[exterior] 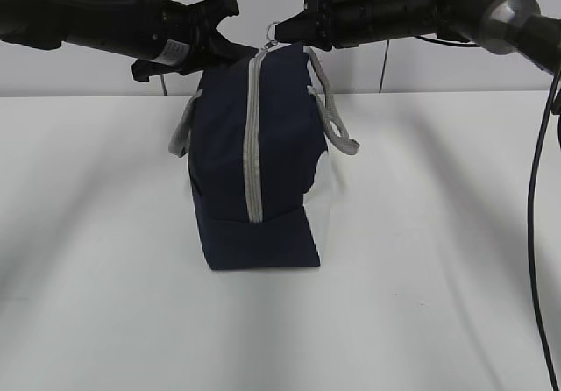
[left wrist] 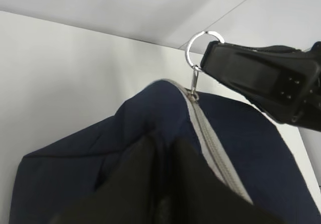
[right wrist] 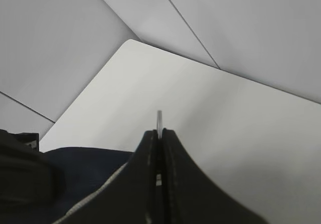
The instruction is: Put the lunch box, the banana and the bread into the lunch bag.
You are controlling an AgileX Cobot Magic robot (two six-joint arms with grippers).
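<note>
A white table fills the foreground, its matte top catching soft, diffuse light and faint grey shadows that spread toward the left and right edges. Behind it rises a pale grey wall, split by a thin dark vertical seam right of centre. From the right wrist view, the table's rounded corner shows against light grey panels crossed by narrow dark joint lines. The left wrist view shows the table's far edge meeting the same plain wall, evenly lit, with another slanting seam at upper right.
</note>
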